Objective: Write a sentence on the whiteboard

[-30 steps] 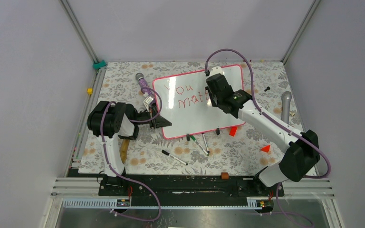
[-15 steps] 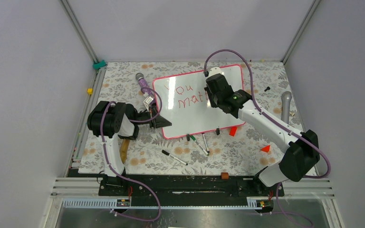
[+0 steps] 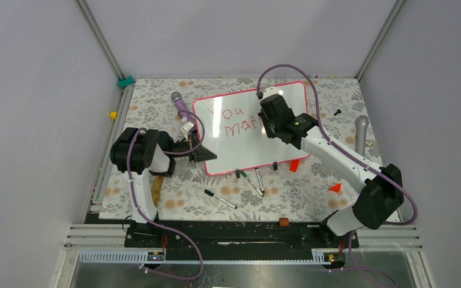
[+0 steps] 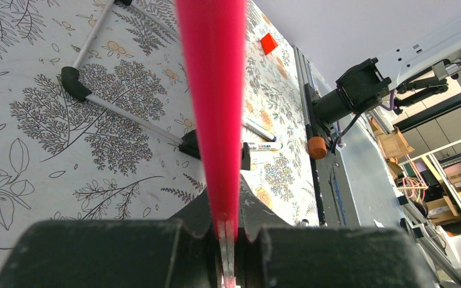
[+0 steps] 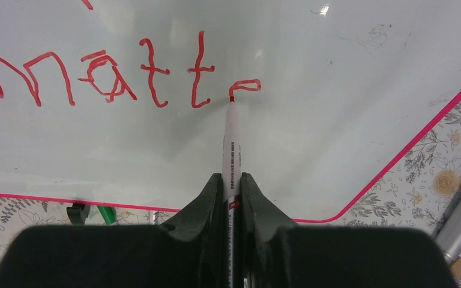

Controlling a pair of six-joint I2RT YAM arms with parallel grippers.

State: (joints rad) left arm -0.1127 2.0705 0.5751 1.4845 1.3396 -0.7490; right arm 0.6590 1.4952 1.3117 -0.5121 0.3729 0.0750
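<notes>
Right claw (image 5: 232,180) clenched on marker (image 5: 231,141), tip touching whiteboard (image 5: 348,108) on the table (image 3: 300,198), just past "matt" of the sentence (image 5: 111,78). Left claw (image 4: 225,228) clamps its pink edge (image 4: 213,90) so your strokes don't shove it.

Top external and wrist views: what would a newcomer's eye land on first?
The red handwriting on the whiteboard at table centre: "You" above an unfinished "matt", with a partial next letter. The right fingers are shut on a white marker whose tip touches that partial letter. At the board's left edge, the left fingers pinch its pink-red frame.
</notes>
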